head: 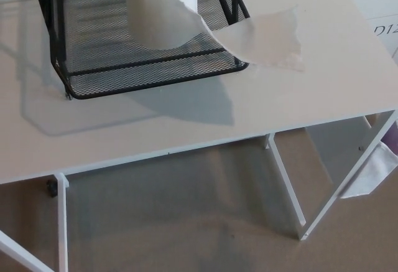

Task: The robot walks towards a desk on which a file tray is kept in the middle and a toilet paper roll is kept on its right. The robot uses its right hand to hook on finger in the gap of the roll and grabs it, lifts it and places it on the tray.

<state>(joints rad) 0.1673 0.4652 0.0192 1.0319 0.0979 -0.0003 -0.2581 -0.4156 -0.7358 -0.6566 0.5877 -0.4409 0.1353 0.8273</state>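
White toilet paper roll (160,12) in mesh file tray (134,73)

A brown carpeted floor (186,222) is seen at the near side. At the far right, a white sheet (387,32) bearing dark lettering is cut by the edge — beneath it, a purple patch (392,136) too small to identify.

A: 1 view only, head cam. High, pitched steeply down over the near edge of the white desk (186,122).

B: Framing?

A: Close. Black mesh file tray (149,73) and toilet paper roll (161,10) are cut off by the top edge. Lower half shows desk legs and floor (174,222).

B: Overlap with another view?

A: No 2nd view. Slight roll, probably; the desk edge runs tilted.
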